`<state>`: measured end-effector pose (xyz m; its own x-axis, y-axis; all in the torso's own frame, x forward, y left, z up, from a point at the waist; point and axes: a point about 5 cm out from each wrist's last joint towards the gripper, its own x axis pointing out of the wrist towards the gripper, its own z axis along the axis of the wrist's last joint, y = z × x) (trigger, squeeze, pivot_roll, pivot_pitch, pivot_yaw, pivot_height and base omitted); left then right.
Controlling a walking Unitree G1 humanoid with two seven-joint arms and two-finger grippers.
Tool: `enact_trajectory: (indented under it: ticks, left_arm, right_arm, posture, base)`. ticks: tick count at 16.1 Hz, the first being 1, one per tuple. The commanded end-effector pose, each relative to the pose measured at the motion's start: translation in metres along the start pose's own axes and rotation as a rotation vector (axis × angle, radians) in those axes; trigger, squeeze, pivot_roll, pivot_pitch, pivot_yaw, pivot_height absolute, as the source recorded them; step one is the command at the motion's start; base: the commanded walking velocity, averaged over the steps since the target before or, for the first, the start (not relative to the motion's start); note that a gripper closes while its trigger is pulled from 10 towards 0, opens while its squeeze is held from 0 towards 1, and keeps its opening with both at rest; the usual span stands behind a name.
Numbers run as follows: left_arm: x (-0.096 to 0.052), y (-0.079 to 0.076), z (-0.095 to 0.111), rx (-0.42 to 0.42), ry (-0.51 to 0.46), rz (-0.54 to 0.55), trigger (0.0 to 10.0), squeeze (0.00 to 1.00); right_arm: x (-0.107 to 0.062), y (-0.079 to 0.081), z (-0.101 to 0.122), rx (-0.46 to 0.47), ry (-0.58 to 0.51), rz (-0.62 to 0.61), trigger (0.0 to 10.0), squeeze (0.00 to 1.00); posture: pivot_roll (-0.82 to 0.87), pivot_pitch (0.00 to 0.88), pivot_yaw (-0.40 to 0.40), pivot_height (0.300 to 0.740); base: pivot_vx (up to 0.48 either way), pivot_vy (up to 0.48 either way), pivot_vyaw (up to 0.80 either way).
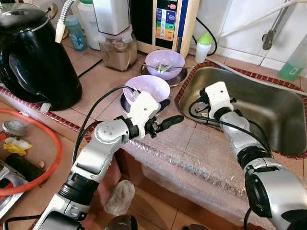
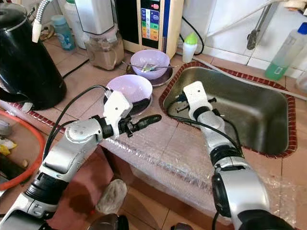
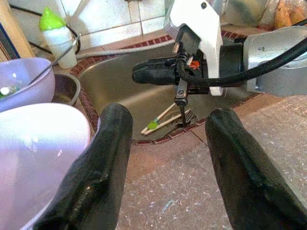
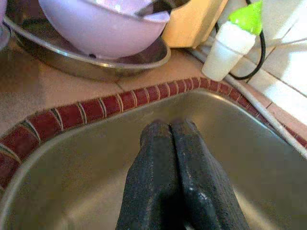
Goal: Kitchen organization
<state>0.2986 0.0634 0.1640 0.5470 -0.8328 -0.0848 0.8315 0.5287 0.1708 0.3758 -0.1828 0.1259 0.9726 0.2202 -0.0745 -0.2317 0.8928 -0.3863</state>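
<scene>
We list, largest first, what stands before us.

Counter: tan tiles edged with small red tiles, running across the middle of the frame; its front part under a bubble-wrap sheet.

Sink: steel basin, right of centre. In the left wrist view chopsticks and a fork lie on its floor.

Black kettle: glossy, upper left.

Water unit: cream housing at top centre, with a panel of coloured buttons; we cannot read its writing.

Blender jar: clear, brown contents, left of the unit.

Near bowl: pale lilac, plain, glossy, resting on a dark dish at frame centre, just beside the sink's left rim.

Far bowl: the same lilac, seated in a steel dish above the first, with scraps and a utensil inside.

Green-capped bottle: white, small, behind the sink corner. No label legible.

Left gripper: over the counter below the near bowl, pointing toward the sink, fingers spread wide, empty.

Right gripper: held above the sink's left end, fingers pressed together on nothing.
</scene>
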Motion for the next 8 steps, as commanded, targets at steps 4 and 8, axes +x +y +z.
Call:
enact_trajectory:
  ticks: [4,8]
  left_arm:
    - [0.001,-0.004,0.000,0.012,0.021,-0.029,10.0,1.00]
    - [0.003,-0.002,-0.002,0.021,0.033,-0.016,10.0,1.00]
  right_arm:
    - [-0.002,0.007,-0.007,0.004,0.021,0.041,10.0,1.00]
    - [-0.008,0.008,-0.014,0.042,0.017,0.018,10.0,1.00]
  posture:
    - [0.06,0.068,0.038,0.740]
    - [0.04,0.055,0.033,0.740]
  base:
    - [0.000,0.000,0.00]
    - [0.000,0.000,0.00]
